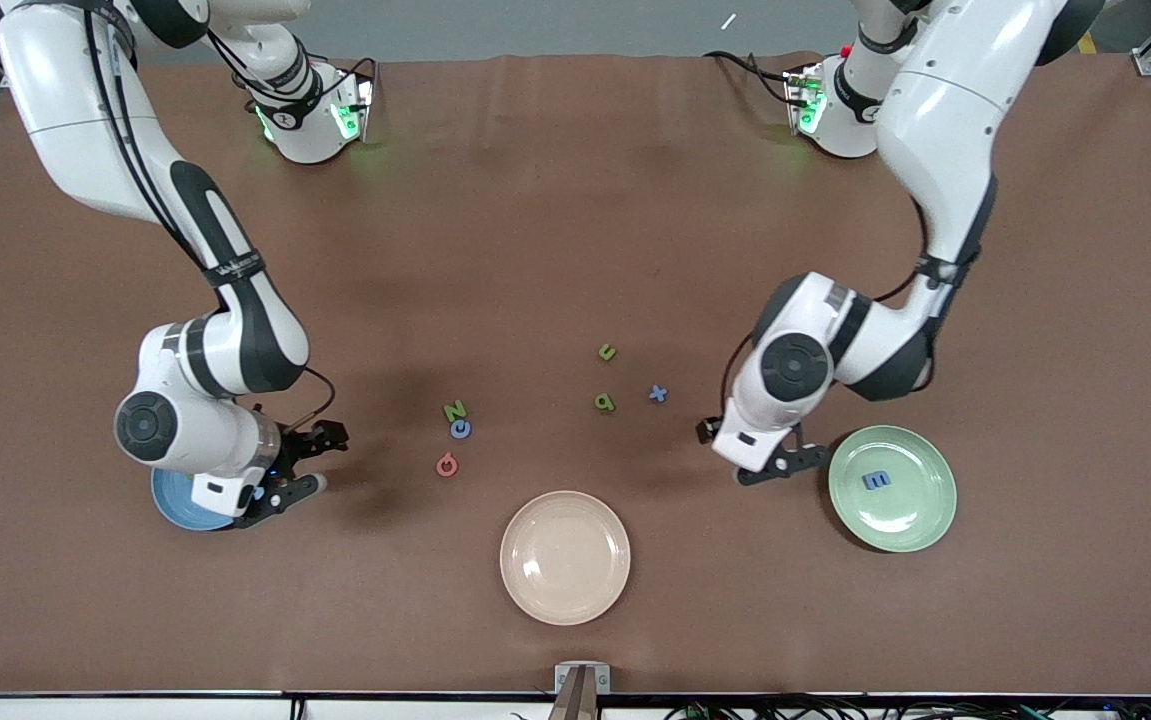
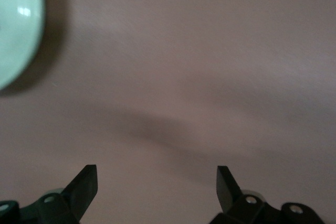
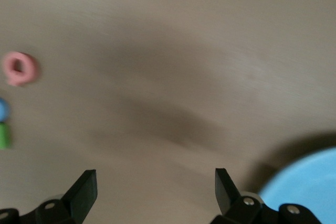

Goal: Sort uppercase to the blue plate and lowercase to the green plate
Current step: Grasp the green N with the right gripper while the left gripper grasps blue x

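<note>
Hovering over bare brown table [image 1: 575, 200] beside the blue plate [image 1: 175, 505], the right gripper [image 1: 300, 462] is showing its fingers spread wide with nothing between them. That plate is sitting mostly hidden under the right arm's wrist, toward the right arm's end of the table. The left gripper [image 1: 795, 462] is hanging just beside the green plate [image 1: 893, 488], fingers apart and empty too. The blue m [image 1: 876, 481] is lying on the green plate. Out in the middle, the green Z [image 1: 454, 411] is touching the blue C [image 1: 460, 429], and the pink-red Q [image 1: 447, 465] is resting a little nearer the front camera. Toward the left arm's end, the green u [image 1: 607, 352], green b [image 1: 604, 402] and blue x [image 1: 658, 394] are sitting loosely grouped on the table. The beige plate [image 1: 565, 557] is waiting nearest the front camera, with nothing on it.
</note>
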Available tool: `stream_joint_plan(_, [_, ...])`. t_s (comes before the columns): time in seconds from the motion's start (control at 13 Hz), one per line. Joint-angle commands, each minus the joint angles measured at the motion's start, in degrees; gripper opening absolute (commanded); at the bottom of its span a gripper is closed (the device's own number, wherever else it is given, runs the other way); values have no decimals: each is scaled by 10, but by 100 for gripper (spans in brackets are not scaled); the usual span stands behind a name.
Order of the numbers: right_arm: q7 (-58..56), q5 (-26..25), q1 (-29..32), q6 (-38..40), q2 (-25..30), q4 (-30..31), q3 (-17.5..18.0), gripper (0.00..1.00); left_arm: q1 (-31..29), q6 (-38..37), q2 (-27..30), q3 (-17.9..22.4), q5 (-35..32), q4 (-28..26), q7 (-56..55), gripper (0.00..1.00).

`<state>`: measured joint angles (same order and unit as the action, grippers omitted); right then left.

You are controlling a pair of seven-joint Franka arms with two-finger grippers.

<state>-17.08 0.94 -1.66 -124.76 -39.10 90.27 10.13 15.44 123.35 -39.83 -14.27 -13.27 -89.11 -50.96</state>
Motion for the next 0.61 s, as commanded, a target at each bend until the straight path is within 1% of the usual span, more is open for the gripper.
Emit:
stream_joint_plan(0.0, [83, 5, -45, 2, 14, 10, 9, 99, 25, 15, -9, 5, 2, -2, -95, 99])
stream_joint_plan(0.15, [133, 4, -80, -21, 10, 16, 9, 100, 51, 46, -22, 6, -3, -4, -211, 98])
stream_joint_plan(0.23, [157, 4, -97, -42, 11, 30, 9, 100, 52, 61, -23, 6, -5, -6, -257, 98])
stream_joint_plan(0.38, [190, -2, -124, -90, 11, 66, 7, 100, 60, 73, -27, 5, -4, -21, -326, 97])
stream_joint_plan(0.54, [191, -4, -138, -146, 14, 110, 7, 100, 75, 101, -25, 7, -8, -53, -424, 92])
